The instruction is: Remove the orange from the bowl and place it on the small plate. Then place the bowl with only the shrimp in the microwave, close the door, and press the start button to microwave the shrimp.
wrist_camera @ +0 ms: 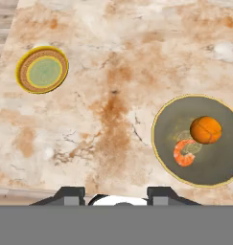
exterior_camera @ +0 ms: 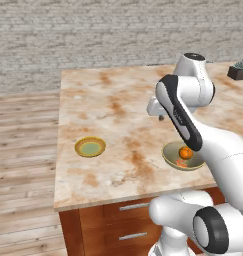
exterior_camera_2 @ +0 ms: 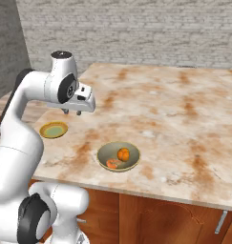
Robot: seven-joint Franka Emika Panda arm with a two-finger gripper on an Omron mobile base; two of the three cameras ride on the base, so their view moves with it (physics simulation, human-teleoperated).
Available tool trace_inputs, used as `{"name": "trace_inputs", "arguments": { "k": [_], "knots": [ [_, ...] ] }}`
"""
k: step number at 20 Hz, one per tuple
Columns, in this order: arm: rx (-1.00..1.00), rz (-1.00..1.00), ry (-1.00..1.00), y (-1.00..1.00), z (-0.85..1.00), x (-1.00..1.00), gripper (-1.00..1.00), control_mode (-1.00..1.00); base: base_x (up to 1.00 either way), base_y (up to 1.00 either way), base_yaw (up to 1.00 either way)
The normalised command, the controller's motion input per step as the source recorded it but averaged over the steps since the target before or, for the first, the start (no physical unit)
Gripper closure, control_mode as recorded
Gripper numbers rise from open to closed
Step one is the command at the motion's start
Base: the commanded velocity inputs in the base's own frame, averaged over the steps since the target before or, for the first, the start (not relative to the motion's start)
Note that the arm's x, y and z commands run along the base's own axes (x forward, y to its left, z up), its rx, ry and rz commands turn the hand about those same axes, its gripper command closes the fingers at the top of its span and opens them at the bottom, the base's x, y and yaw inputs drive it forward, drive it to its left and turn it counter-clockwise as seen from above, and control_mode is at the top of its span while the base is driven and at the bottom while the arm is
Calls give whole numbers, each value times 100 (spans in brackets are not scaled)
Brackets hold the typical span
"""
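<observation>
**Pincer high above counter, holding nothing**

Raised well over the marble counter (wrist_camera: 113, 95), pincer (exterior_camera_2: 72, 112) with fingers apart and bare between them. Below and off to its right in the hand view: bowl (wrist_camera: 204, 179) holding the orange (wrist_camera: 205, 129) and, just beside it, the shrimp (wrist_camera: 184, 152). Off to its left, well apart from the bowl: small plate (wrist_camera: 42, 69), yellow-rimmed with a green centre, flat on the counter.

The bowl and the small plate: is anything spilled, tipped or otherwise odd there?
Nothing stands out. The bowl sits upright on the counter, holding the orange and the shrimp. The small plate lies flat, apart from it.
</observation>
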Motion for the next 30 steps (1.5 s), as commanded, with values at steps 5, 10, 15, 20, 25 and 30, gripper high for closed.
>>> {"name": "trace_inputs", "arguments": {
  "k": [5, 10, 15, 20, 25, 30],
  "knots": [
    [-2, 0, -1, 0, -25, -16, -100, -100, 0, 0, 0],
    [-5, -1, 14, -44, -94, -1, -100, -100, 0, 0, 0],
    [5, -1, 11, -97, -53, 1, -100, -100, 0, 0, 0],
    [12, 0, 11, -82, -22, 11, -100, -100, 0, 0, 0],
    [0, 0, 10, -27, -43, 45, -100, -100, 0, 0, 0],
    [0, 0, 1, -2, -50, 51, -100, -100, 0, 0, 0]
  ]
}}
